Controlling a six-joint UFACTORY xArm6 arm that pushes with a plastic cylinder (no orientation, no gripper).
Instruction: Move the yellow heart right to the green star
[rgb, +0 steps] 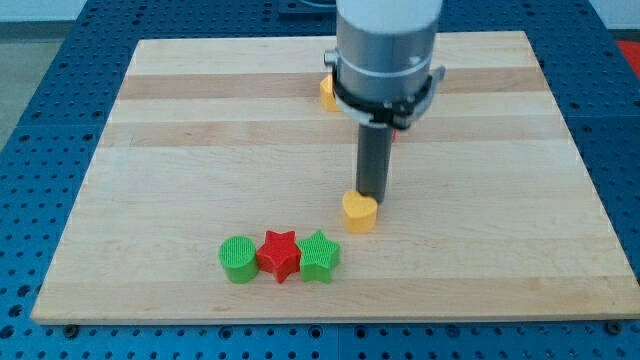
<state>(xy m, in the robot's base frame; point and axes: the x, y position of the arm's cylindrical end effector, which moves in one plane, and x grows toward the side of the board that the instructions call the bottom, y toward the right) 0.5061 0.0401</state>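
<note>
The yellow heart (359, 211) lies near the middle of the wooden board, a little below centre. My tip (373, 195) touches its upper right edge. The green star (319, 256) lies below and to the left of the heart, a short gap away. It is the right end of a row, touching a red star (279, 255), which touches a green cylinder (238, 259).
Another yellow block (327, 92) shows at the view's top, mostly hidden behind the arm's grey body (387, 50). A bit of red block (396, 126) peeks out under the arm. The board (150, 150) is ringed by blue perforated table.
</note>
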